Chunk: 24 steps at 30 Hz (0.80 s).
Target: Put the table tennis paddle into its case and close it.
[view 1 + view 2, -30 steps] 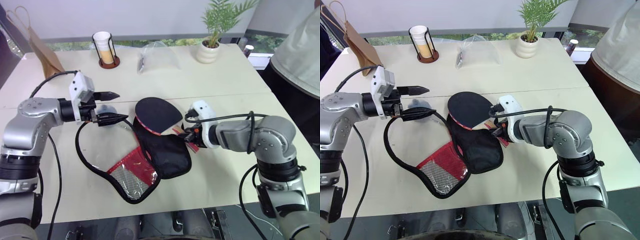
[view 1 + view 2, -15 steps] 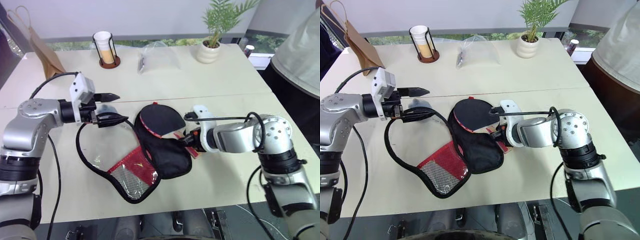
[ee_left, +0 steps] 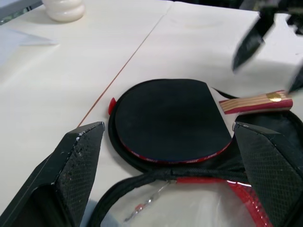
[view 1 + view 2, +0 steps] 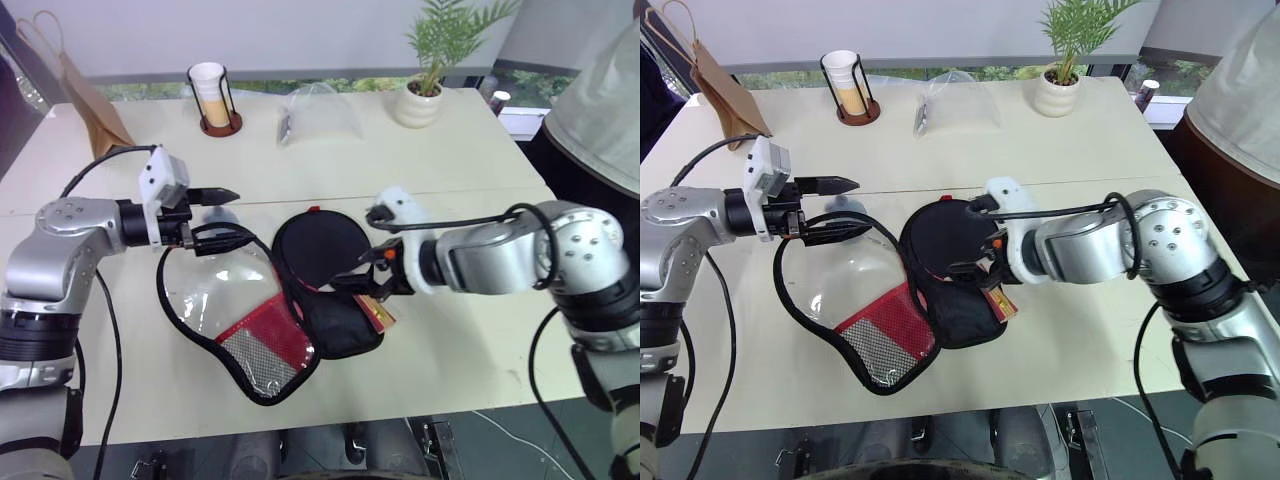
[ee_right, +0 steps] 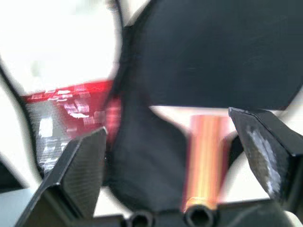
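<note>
No readable text, label or number anywhere.

Paddle (image 5: pixel 222 61), probably atop case (image 5: pixel 147 165)

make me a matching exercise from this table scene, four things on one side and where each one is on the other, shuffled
Things:
1. table tennis paddle
2. paper cup in its holder
3. potted plant
4. brown paper bag

Places:
A. far left edge of the table
B. blade lying on the open case
C. far side, right of the clear plastic bag
D. far side, left of the clear plastic bag

Pairs: 1-B, 2-D, 3-C, 4-A
</note>
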Motion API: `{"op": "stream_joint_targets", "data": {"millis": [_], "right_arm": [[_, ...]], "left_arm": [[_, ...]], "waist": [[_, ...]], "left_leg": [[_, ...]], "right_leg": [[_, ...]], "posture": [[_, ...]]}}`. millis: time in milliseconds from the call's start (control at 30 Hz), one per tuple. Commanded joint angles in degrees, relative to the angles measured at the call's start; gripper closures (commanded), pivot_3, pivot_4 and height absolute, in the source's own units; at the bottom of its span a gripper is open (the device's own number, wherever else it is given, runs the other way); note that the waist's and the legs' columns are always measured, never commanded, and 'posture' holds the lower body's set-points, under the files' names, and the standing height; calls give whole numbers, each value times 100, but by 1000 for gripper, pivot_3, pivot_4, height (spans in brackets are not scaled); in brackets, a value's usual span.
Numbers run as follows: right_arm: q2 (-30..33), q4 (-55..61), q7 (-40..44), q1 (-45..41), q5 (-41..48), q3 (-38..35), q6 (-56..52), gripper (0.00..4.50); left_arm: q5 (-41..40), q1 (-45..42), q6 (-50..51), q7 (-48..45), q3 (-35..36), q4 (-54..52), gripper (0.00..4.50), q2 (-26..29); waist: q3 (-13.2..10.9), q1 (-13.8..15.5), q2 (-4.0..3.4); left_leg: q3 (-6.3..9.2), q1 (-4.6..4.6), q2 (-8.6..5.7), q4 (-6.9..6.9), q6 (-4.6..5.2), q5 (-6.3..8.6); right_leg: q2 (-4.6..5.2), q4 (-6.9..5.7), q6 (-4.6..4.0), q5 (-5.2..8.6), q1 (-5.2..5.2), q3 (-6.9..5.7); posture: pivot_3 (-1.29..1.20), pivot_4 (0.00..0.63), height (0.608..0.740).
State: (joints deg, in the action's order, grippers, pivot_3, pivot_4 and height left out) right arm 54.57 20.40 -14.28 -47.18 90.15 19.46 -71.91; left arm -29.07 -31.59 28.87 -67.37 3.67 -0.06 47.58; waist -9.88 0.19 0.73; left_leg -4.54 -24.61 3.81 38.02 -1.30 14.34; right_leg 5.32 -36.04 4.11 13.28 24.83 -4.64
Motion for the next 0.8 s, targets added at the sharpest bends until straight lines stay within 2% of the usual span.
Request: {"op": "stream_joint_targets", "data": {"millis": [33,167,267,467,800], "right_arm": [[1086,413,2930,692,-3110,255,2057,24],[1455,-48,4494,1675,-5236,290,4214,24],[1409,-167,5184,2224,-5929,106,4975,24],[968,123,5606,2815,-6654,-100,5265,24],[356,481,5949,3241,-7129,-416,5015,24]], "left_arm": [[34,-69,-144,-33,156,-63,0,98],[39,-17,-198,-94,170,-70,0,143],[61,-6,-200,-90,137,-101,0,130],[60,-10,-170,-100,134,-137,0,109],[71,-153,-82,-99,69,-173,0,96]], "waist": [[0,53,0],[0,34,0],[-1,9,-1],[-1,22,0],[-1,56,2]], "left_leg": [[-1,-2,-2,0,2,1],[-3,-2,-1,0,2,2],[-6,4,2,0,1,1],[-4,7,3,3,0,1],[-2,7,1,11,0,0]], "right_leg": [[0,4,1,1,1,0],[-1,2,6,3,3,0],[-4,-6,19,-6,6,0],[-7,-9,19,-6,4,0],[-6,-7,9,-1,-5,0]], "posture": [[0,150,740],[0,150,740],[0,150,740],[0,150,740],[0,150,740]]}}
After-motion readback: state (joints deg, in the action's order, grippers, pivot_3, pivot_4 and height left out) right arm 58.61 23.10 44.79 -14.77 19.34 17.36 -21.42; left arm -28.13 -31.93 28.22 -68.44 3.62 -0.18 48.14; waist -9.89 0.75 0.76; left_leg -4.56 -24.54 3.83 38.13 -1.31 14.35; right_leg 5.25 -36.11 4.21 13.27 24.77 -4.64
